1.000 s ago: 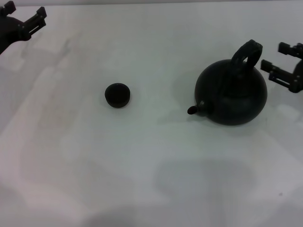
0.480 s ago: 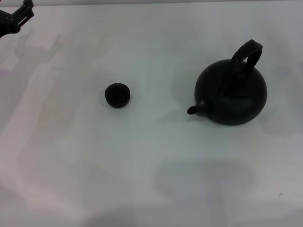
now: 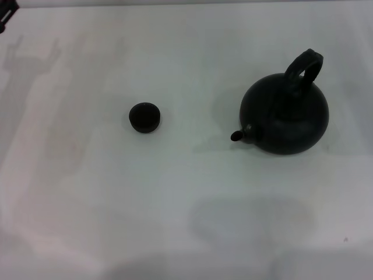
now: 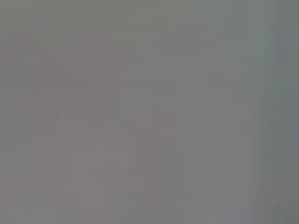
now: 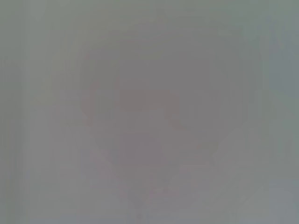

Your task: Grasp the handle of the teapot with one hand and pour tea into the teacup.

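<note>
The round black teapot stands upright on the white table at the right in the head view. Its arched black handle rises at the back and its short spout points left toward the teacup. The small dark teacup stands alone left of centre, well apart from the pot. No tea stream shows. Only a dark sliver of my left gripper shows at the far top-left corner. My right gripper is out of view. Both wrist views show only plain grey.
The white table fills the head view, with faint shadows at the left and near the front edge. Nothing else stands on it.
Both arms have pulled back: the right gripper beside the teapot has left the view, and the left gripper has withdrawn to the top-left corner. Teapot and teacup have not moved.
</note>
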